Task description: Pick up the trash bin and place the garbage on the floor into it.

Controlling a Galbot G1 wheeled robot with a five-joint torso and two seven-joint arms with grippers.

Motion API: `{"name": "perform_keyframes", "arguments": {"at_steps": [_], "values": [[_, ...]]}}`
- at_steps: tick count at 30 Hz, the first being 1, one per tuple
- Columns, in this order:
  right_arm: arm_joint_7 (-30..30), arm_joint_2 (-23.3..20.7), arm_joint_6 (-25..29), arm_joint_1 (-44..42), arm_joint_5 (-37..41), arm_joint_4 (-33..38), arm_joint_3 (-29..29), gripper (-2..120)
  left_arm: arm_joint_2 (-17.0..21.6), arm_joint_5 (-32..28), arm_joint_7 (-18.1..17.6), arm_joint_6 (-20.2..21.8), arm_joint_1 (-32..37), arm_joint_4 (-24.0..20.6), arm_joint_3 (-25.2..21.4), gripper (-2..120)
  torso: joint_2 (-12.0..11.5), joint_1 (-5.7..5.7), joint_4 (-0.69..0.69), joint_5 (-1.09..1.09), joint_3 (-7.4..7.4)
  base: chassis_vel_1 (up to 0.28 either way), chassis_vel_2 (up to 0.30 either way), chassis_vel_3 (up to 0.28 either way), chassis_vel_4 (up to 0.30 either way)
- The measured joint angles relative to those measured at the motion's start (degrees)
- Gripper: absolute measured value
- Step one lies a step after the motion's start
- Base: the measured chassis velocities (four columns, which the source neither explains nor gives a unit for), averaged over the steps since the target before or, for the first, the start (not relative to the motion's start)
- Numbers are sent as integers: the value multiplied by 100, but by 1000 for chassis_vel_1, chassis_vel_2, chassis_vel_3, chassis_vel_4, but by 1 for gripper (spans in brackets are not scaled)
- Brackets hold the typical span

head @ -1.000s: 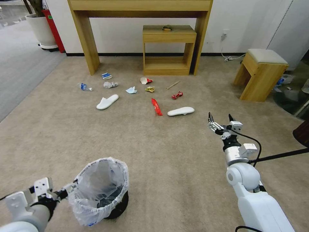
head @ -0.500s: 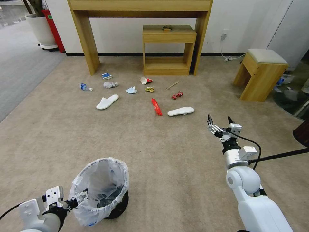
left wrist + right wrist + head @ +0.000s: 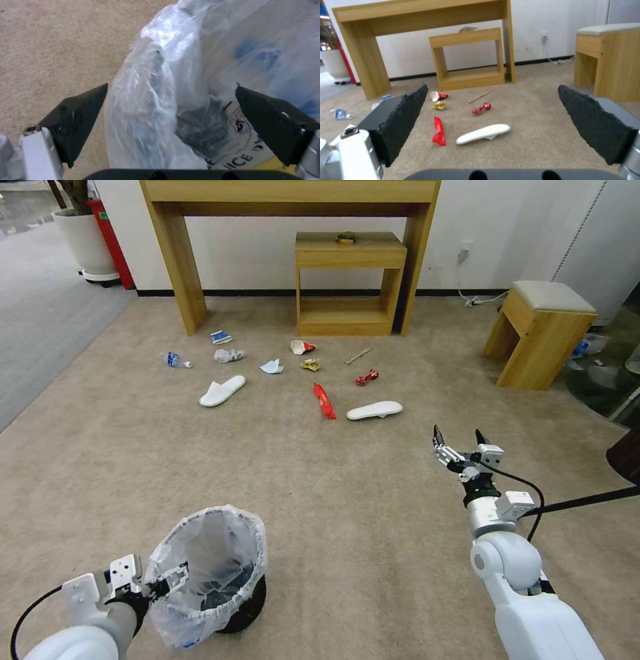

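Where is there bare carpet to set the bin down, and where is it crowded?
Bare floor stretches between the trash bin at the left gripper and the open right gripper, up to the two slippers. Beyond them it is crowded: the garbage lies scattered up to the small wooden table.

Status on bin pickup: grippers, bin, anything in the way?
Left gripper open astride bag-lined rim of small black trash bin. Right gripper open, raised over beige carpet. Bin on floor; path unobstructed.

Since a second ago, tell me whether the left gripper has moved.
Yes. The left gripper has shifted rightward and lower in the head view, against the unmoved trash bin; its open fingers now straddle the bagged rim.
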Motion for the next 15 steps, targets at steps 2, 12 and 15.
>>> {"name": "perform_keyframes", "arguments": {"at_steps": [2, 12, 15], "values": [[1, 19, 11, -12, -20, -19, 3, 100, 45, -57, -27, -1, -106, 140, 41, 99, 0, 0, 0, 1, 0, 0, 0, 0, 0], [13, 142, 28, 65, -74, -140, 1, 100, 325, -431, -239, -5, -376, 560, 186, 99, 0, 0, 0, 1, 0, 0, 0, 0, 0], [15, 206, 38, 100, -108, -209, -7, 100, 396, -475, -280, -5, -430, 637, 250, 99, 0, 0, 0, 1, 0, 0, 0, 0, 0]]}}
